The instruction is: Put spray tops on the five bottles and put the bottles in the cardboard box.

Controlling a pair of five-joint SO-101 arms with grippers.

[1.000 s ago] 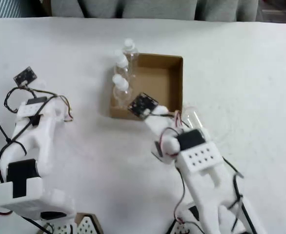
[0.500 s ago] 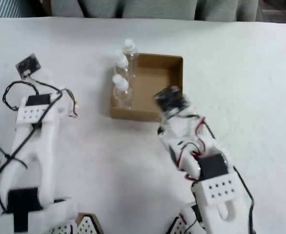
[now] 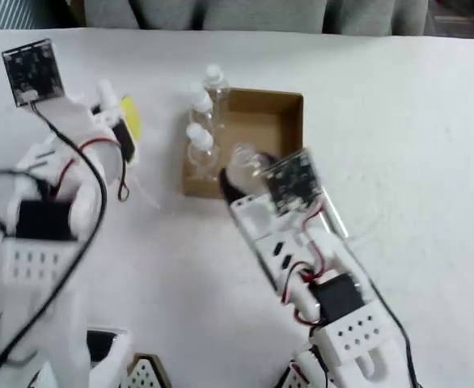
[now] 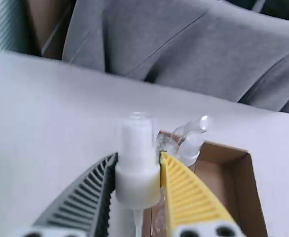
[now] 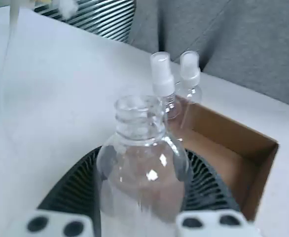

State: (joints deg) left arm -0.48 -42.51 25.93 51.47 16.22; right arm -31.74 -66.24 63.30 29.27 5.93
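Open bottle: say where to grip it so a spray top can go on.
Grip the bottle around its wide round body, coming from the side. Its threaded neck is open and narrow, so leave that end free for the spray top.

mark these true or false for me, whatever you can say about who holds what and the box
1. The left gripper is shut on a white spray top. True.
2. The bottle in the right gripper has a spray top on it. False: its neck is open, with no top on.
3. Three capped bottles stand along one side of the cardboard box. True.
4. The cardboard box lies tipped on its side. False: it sits on the table with its open side up.
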